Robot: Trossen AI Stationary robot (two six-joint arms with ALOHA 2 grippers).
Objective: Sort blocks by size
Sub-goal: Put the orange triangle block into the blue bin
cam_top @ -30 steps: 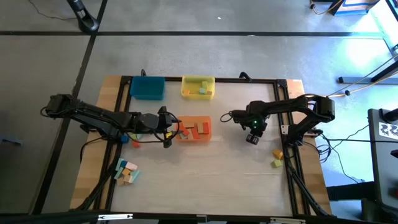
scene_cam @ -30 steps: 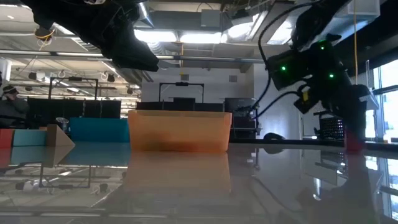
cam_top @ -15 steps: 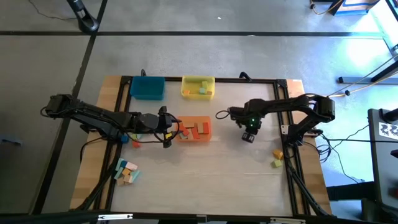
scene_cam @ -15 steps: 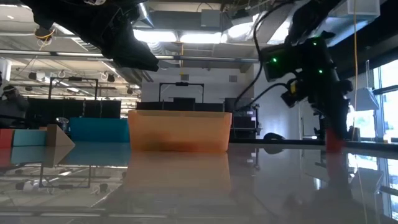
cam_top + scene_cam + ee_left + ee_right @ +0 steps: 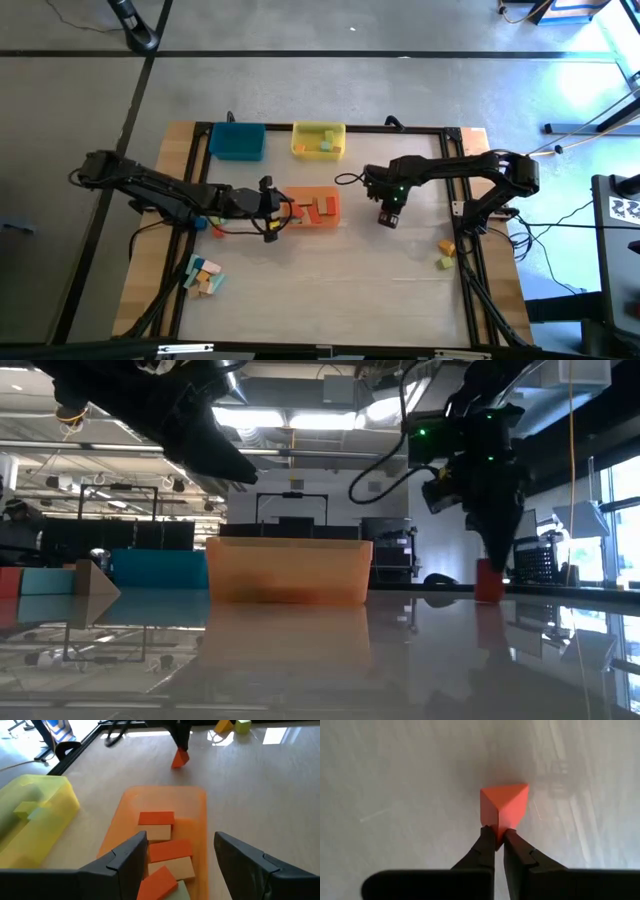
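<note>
My right gripper (image 5: 388, 218) is shut on a small orange-red triangular block (image 5: 504, 807) low over the table, right of the orange tray (image 5: 313, 208). The block also shows in the low view (image 5: 489, 580) and the left wrist view (image 5: 180, 758). My left gripper (image 5: 285, 212) is open and empty at the orange tray's left end, its fingers spread over the tray (image 5: 181, 845). Several orange and wood blocks (image 5: 162, 840) lie in the tray. My right gripper pinches one corner of the triangular block (image 5: 496, 826) between its two fingertips. The fingers come from above, pointing down. The block sticks out beyond the fingertips, close to the tabletop; whether it touches the table, I cannot tell.
A blue tray (image 5: 237, 141) and a yellow tray (image 5: 319, 140) with blocks stand at the far edge. Loose blocks (image 5: 217, 230) lie at the near left (image 5: 203, 277), by the left arm and by the right edge (image 5: 446, 254). The table's near middle is bare.
My right gripper has carried the orange-red block toward the table's left, nearer the orange tray, staying shut on it.
</note>
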